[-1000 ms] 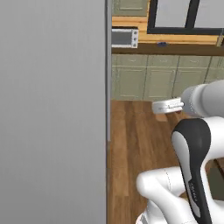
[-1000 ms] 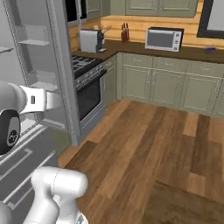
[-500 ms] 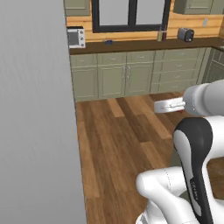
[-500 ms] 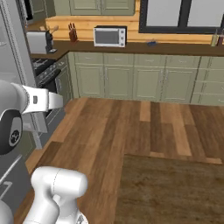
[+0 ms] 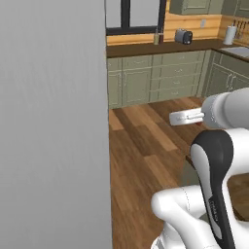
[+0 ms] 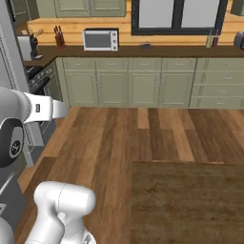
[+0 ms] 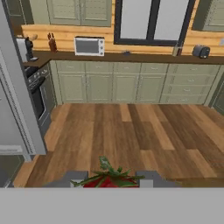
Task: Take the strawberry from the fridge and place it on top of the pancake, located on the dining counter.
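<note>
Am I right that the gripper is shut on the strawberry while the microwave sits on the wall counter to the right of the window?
Not quite: the microwave sits left of the window, as the hand view shows. The gripper is indeed shut on the strawberry.

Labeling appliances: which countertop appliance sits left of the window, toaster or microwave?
The microwave: a white box with a dark door, on the wall counter left of the window. The toaster is small, dark and right of it.
</note>
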Robot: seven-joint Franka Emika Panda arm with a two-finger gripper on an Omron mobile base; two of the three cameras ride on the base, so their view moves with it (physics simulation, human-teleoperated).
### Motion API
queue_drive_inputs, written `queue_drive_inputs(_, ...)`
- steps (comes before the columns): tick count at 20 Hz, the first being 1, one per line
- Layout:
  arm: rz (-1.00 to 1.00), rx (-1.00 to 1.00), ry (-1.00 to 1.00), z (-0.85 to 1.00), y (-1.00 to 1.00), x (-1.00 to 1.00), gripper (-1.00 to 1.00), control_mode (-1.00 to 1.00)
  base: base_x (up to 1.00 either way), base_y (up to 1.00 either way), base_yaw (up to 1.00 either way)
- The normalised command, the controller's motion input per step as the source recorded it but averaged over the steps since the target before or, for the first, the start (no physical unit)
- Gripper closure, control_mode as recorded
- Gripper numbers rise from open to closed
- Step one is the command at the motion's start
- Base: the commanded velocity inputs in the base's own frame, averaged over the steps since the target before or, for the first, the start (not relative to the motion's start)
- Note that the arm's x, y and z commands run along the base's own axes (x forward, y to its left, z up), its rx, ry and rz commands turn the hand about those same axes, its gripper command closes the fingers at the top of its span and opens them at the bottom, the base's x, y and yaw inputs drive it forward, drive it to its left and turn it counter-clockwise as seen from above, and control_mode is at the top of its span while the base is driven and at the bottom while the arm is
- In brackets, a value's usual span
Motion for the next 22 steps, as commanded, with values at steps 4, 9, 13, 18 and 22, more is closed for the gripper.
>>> queue_drive_inputs(4, 0.0, 0.0, 0.0, 0.0, 0.0, 0.0, 1.0, 1.0, -1.0, -0.13, -0.08)
queue_drive_inputs(9, 0.0, 0.0, 0.0, 0.0, 0.0, 0.0, 1.0, 1.0, -1.0, -0.44, 0.0)
queue_drive_inputs(13, 0.0, 0.0, 0.0, 0.0, 0.0, 0.0, 1.0, 1.0, -1.0, -0.45, 0.0)
queue_drive_inputs(18, 0.0, 0.0, 0.0, 0.0, 0.0, 0.0, 1.0, 1.0, -1.0, -0.46, 0.0)
queue_drive_inputs(22, 0.0, 0.0, 0.0, 0.0, 0.0, 0.0, 1.0, 1.0, -0.4, -0.96, -0.05)
